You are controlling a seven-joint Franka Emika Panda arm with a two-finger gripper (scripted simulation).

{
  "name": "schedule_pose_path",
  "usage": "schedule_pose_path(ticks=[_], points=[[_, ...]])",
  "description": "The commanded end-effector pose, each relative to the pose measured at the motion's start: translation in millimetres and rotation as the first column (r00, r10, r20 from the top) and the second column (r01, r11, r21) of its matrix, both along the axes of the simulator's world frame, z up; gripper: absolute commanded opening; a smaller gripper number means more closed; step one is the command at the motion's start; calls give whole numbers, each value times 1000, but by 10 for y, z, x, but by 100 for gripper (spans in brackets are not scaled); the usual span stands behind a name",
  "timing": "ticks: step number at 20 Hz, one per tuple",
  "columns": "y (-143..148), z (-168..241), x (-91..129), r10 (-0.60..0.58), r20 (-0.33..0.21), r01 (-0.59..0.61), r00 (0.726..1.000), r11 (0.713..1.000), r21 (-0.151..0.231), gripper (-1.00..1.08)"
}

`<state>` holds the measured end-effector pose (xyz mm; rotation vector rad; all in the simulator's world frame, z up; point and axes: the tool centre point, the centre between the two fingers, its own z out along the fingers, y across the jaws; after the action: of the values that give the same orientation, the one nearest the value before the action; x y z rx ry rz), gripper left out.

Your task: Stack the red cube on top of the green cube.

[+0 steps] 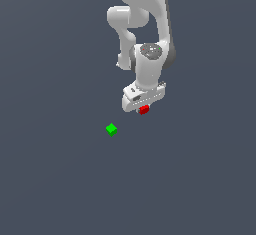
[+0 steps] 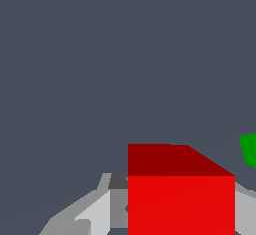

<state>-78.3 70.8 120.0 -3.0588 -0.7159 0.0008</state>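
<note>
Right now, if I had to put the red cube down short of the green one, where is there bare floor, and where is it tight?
Nearly everywhere is bare. The grey surface is open all around the green cube, including the gap between it and the red cube. The only crowded spot is under the gripper, which sits over the red cube.

The robot is one white arm (image 1: 145, 29) with smooth, rounded links and thick tube-shaped segments. Dark grey bands show along the edge of the upper link and beside the wrist joint. On the wrist joint there is a round grey cap (image 1: 150, 51) with small dark and reddish marks on it. The hand (image 1: 142, 96) below is a flat white block with a small dark mark on its face. In the wrist view, the fingers (image 2: 92, 211) are light grey with darker grey parts.
</note>
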Motion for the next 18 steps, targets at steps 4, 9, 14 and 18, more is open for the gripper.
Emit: schedule_pose_path(ticks=[4,9,14,18], points=[[-122,-45,45,0,1,0,1000,1000,0,-100],[-424,-163,154,0,1,0,1000,1000,-1,-100],[-867,-337,322,0,1,0,1000,1000,-1,-100],[-1199,-467,457,0,1,0,1000,1000,-1,-100]])
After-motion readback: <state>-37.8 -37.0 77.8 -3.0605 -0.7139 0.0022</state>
